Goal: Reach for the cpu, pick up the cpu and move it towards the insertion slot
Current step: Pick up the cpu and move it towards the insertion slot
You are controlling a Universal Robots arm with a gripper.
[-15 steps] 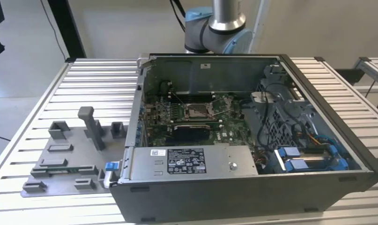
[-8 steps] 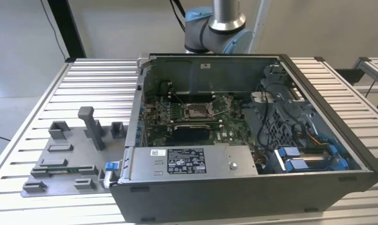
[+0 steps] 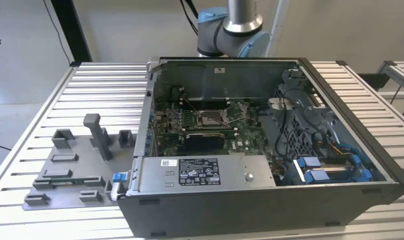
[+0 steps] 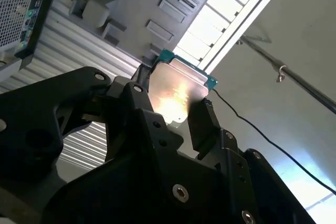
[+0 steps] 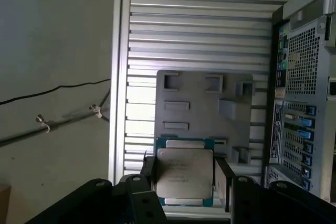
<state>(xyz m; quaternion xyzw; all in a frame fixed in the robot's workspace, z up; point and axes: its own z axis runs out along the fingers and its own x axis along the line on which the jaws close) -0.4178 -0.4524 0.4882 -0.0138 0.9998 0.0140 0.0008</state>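
In both wrist views my gripper is shut on the cpu, a small flat square chip with a pale silvery top and a teal-green rim. A black finger presses each of two opposite edges. The cpu hangs in the air, high above the grey fixture plate, with light glinting off its top between the fingers of the gripper. In the exterior view the insertion slot, a silver-framed socket with a dark centre, lies on the green board inside the open computer case.
The grey fixture plate with raised blocks lies on the ribbed metal table at the exterior view's left of the case. The arm's base stands behind the case. A table edge, floor and a cable appear below the gripper.
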